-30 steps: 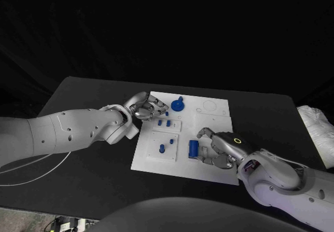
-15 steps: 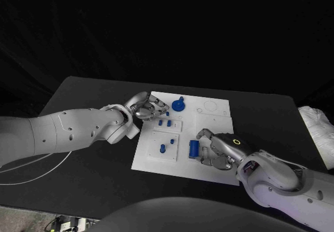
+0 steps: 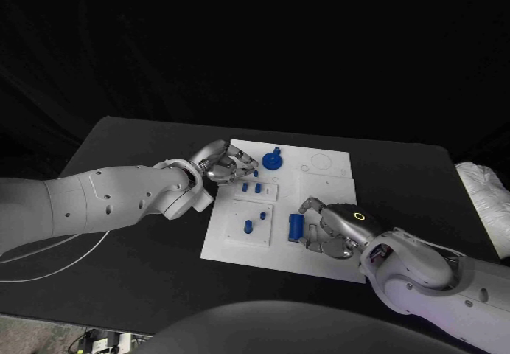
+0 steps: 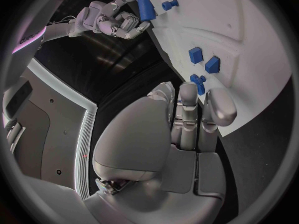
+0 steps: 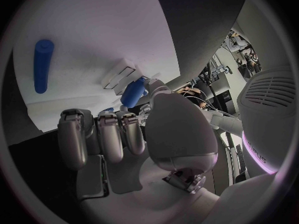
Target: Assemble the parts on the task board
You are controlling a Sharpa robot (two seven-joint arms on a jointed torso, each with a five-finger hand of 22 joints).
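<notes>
— Views, do they differ?

— Yes. My right wrist view shows a blue rod-shaped part (image 5: 43,65) lying flat on the white task board (image 5: 93,30); my head view shows it smaller.

— Your fingers?

— Right hand (image 3: 332,228) fingers curl above a blue block part (image 3: 295,227) on the board. Left hand (image 3: 219,165) fingers are curled at the board's edge; whether they hold anything, I cannot tell.
</notes>
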